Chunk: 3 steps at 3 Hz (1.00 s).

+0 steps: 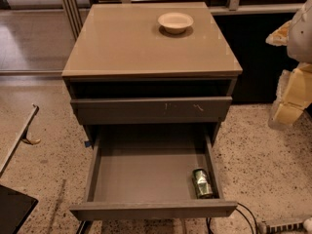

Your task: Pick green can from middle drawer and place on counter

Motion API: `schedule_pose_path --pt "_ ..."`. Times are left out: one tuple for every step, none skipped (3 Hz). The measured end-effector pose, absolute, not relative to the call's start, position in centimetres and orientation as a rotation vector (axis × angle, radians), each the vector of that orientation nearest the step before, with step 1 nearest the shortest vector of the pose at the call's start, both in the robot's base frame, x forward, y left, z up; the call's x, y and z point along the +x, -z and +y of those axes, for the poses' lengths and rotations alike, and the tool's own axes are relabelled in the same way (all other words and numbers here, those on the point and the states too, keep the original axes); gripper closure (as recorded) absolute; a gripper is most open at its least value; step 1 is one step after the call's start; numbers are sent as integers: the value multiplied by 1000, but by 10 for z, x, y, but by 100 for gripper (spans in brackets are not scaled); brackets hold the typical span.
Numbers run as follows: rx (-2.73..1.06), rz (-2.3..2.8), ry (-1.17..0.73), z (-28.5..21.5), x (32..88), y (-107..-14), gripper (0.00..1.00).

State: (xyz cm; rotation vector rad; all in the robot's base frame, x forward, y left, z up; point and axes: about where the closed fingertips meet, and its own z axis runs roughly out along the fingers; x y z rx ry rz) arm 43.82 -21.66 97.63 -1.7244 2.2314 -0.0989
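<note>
The tool (288,104) is hanging at the right edge of the camera view, beside the cabinet and about level with its upper drawers. It is fully apart.

The green can (202,183) is sitting below the tool and to its left, in the front right corner of the middle drawer (146,172), which is standing pulled well out. The can is apparently lying on its side. Its long axis is running front to back, nearly parallel with the drawer's right wall and just beside it. One silvery end is pointing in toward the cabinet, the other toward the drawer's front panel.

The step in hand is, by my reading, the reach into the drawer. Doing it well is calling for a descent from above, with the tool's closing line set across the can, wall side to open side. The wall is leaving little room there, so centring matters. A round can may be rolling if nudged.

The scuffed drawer front (151,109) is overhanging the drawer's rear, so the descent should be keeping forward. The tabletop (122,43), up and left of the tool, is carrying a cream bowl (175,22).
</note>
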Motion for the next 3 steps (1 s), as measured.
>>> schedule_pose_path --pt "-1724 2231 99 -217 438 -976 0" --pt "-1735 2208 104 -215 439 -978 0" --pt "-1840 2119 127 -209 446 -963 0"
